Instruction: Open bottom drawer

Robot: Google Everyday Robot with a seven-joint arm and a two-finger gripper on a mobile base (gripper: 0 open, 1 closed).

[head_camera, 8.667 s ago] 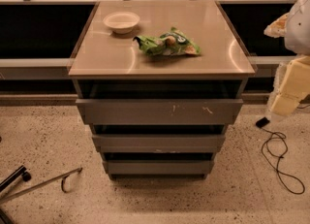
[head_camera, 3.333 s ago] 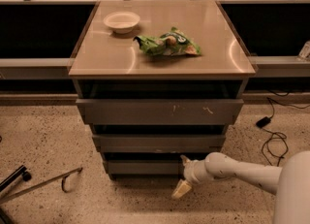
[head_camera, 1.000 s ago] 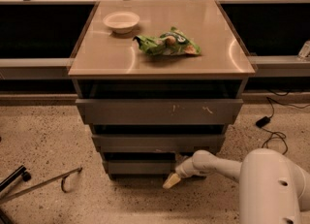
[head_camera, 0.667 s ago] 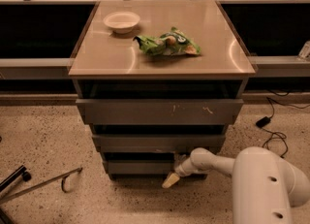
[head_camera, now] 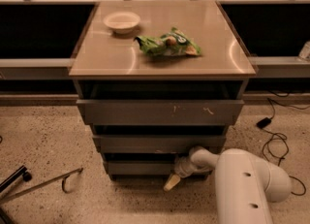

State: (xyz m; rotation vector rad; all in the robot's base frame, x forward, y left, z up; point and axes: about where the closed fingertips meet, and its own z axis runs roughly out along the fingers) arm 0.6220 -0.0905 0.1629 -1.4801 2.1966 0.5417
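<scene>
The bottom drawer (head_camera: 140, 168) is the lowest and narrowest grey front of the three-drawer cabinet, just above the floor. It looks nearly flush, with a dark gap above it. My gripper (head_camera: 173, 179) is at the drawer's right part, pale fingers pointing down-left at the front's lower edge. My white arm (head_camera: 244, 184) reaches in from the lower right. The middle drawer (head_camera: 160, 143) and the widest top drawer (head_camera: 160, 111) with pale scratches sit above.
On the cabinet top (head_camera: 218, 48) lie a white bowl (head_camera: 122, 22) and a green snack bag (head_camera: 167, 44). A metal hooked rod (head_camera: 46, 184) lies on the speckled floor at the left. Black cables (head_camera: 278, 136) lie at the right. Dark counters flank the cabinet.
The arm came in from the right and reached down to the bottom drawer's front. Over the last second the gripper stayed almost in place at it. The drawer has not visibly moved.
</scene>
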